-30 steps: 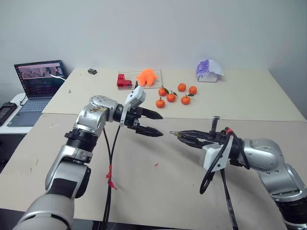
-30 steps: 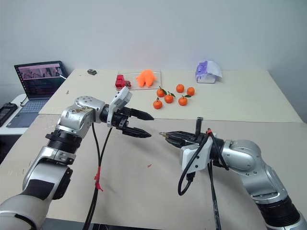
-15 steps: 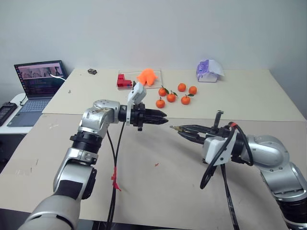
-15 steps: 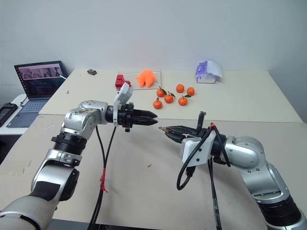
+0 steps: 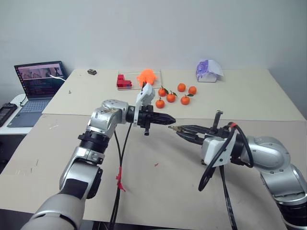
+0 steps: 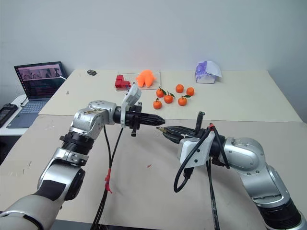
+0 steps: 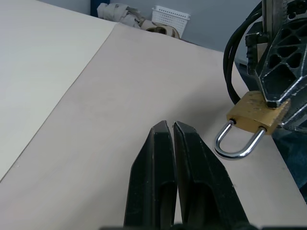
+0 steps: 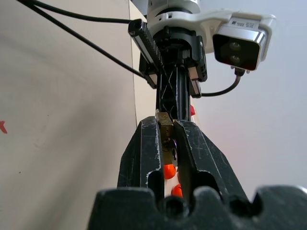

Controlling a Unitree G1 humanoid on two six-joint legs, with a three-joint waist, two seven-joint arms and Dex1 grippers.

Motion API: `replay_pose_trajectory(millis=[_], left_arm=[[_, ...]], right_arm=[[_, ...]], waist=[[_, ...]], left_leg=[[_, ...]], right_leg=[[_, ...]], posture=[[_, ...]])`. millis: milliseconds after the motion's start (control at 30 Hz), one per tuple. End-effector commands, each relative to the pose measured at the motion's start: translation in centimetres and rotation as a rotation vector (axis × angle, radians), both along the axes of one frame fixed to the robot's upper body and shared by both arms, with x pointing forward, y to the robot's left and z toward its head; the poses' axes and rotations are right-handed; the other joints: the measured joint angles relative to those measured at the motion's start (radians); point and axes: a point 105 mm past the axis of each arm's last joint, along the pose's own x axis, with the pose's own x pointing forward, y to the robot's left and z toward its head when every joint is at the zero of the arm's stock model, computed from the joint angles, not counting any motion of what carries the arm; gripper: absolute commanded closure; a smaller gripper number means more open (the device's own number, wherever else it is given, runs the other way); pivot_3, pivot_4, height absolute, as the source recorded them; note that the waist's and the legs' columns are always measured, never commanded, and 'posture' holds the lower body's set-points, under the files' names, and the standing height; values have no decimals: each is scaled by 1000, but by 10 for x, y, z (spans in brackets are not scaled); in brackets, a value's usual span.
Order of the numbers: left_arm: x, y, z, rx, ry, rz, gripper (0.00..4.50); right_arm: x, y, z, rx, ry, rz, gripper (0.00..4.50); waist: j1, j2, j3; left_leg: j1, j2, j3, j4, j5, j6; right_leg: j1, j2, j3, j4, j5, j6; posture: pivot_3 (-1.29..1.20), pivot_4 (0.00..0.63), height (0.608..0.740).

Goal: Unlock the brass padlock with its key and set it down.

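The brass padlock (image 7: 256, 112) is pinched by its body at the tip of my right gripper (image 5: 178, 129), above the table's middle, and its silver shackle (image 7: 237, 143) sticks out free. In the right wrist view the gold body (image 8: 164, 119) sits between the two fingers. My left gripper (image 5: 171, 120) is shut and points level toward the right gripper, its tips a short way from the padlock. I see nothing between the left fingertips (image 7: 163, 132). The key is hidden from me.
Several small oranges (image 5: 171, 97) lie beyond the grippers. A red block (image 5: 123, 81), an orange toy (image 5: 147, 75) and a purple-and-white object (image 5: 208, 70) sit at the back. A laptop (image 5: 38, 79) stands off the table's left end.
My left gripper has gone from wide open to shut and has swung right, up to the right gripper's tip. The right gripper has kept hold of the padlock.
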Motion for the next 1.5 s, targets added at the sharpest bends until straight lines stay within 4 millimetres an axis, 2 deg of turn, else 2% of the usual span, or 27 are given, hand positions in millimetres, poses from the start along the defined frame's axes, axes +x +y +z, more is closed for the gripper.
replay_pose_trajectory(millis=[33,467,800,933,1100,1200,1367,1500], left_arm=[[-10,-10,12,-31,-41,-39,4271],[-28,-8,0,0,-7,-49,4271],[-28,-3,-4,8,4,-27,4271],[-20,1,7,-10,-32,3,4271],[-11,20,20,-4,-73,49,4271],[-9,39,23,16,-63,75,3578],[-32,61,22,63,-24,-10,1862],[-45,69,24,83,-13,-67,407]], right_arm=[[-2,2,10,14,-47,20,4481],[8,0,12,7,-78,24,4481],[8,-4,13,-7,-84,29,4481],[9,-7,4,-40,-76,28,4481],[11,-8,0,-43,-76,31,4481],[13,-8,0,-47,-88,41,4481],[16,-6,-1,-69,-121,70,4481],[19,-5,-3,-84,-141,93,4481]], waist=[[-1,0,0],[-4,1,-1],[-3,1,-1],[-2,1,-1],[-5,1,-1],[-7,1,-1],[-7,2,-1],[-5,2,-1]], left_leg=[[0,0,0,0,0,0],[3,0,0,-1,1,1],[2,0,0,-1,1,1],[2,0,0,-1,1,1],[3,0,0,-2,1,1],[3,0,0,-2,1,1],[2,1,0,-2,1,1],[2,1,0,-1,1,1]], right_leg=[[0,0,0,0,0,0],[1,0,0,0,0,1],[1,0,0,0,0,0],[1,0,0,0,0,0],[1,0,0,0,0,0],[1,0,0,0,0,0],[0,0,0,0,0,0],[1,0,0,0,-1,1]], posture=[[0,150,724],[0,150,724],[0,150,724],[0,150,724],[0,150,724],[0,150,724],[0,150,724],[0,150,724]])
